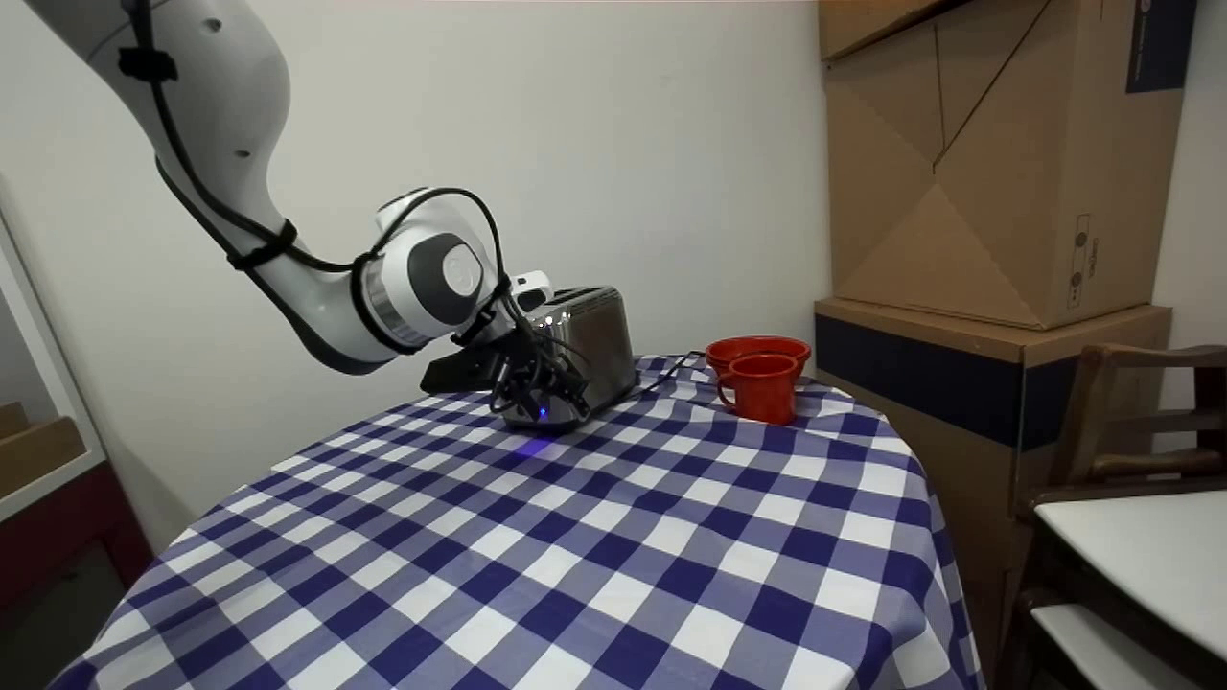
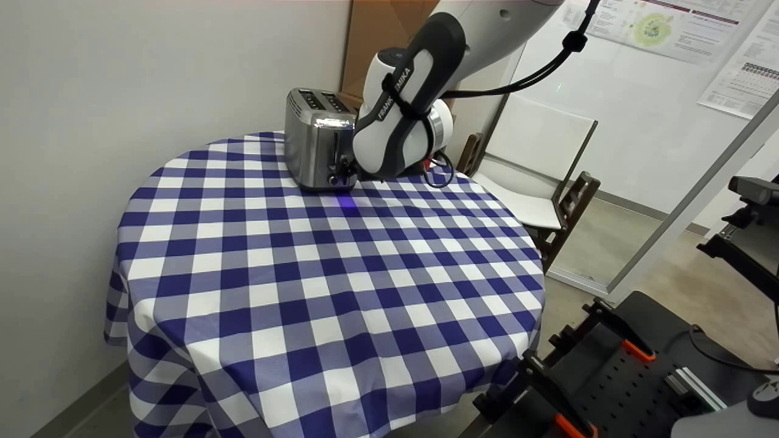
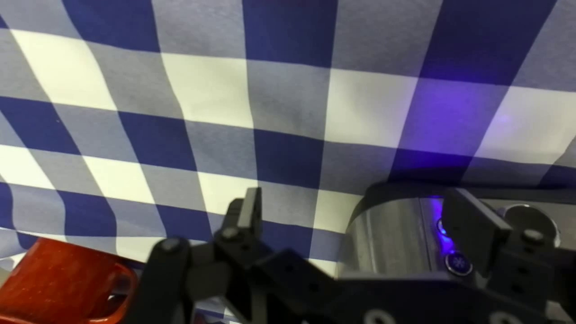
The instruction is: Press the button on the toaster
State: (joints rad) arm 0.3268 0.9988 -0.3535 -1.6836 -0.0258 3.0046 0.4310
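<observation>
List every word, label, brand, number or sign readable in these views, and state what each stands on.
"FRANK" and "EMIKA": on the robot arm, in an exterior view; the lettering between them is covered.
Snowflake sign: on a round button of the toaster, in the wrist view.
Too small to read: the posters and the marks on the cardboard box.
No readable numbers.

Boxy, shiny silver metal toaster (image 2: 304, 146) with rounded corners, two dark top slots and a dark base, standing upright on a blue-and-white checked tablecloth (image 2: 304, 255). On its narrow end, a small round snowflake-marked button (image 3: 458, 263); beside it, a blue-lit round button (image 3: 441, 227), partly hidden.
</observation>
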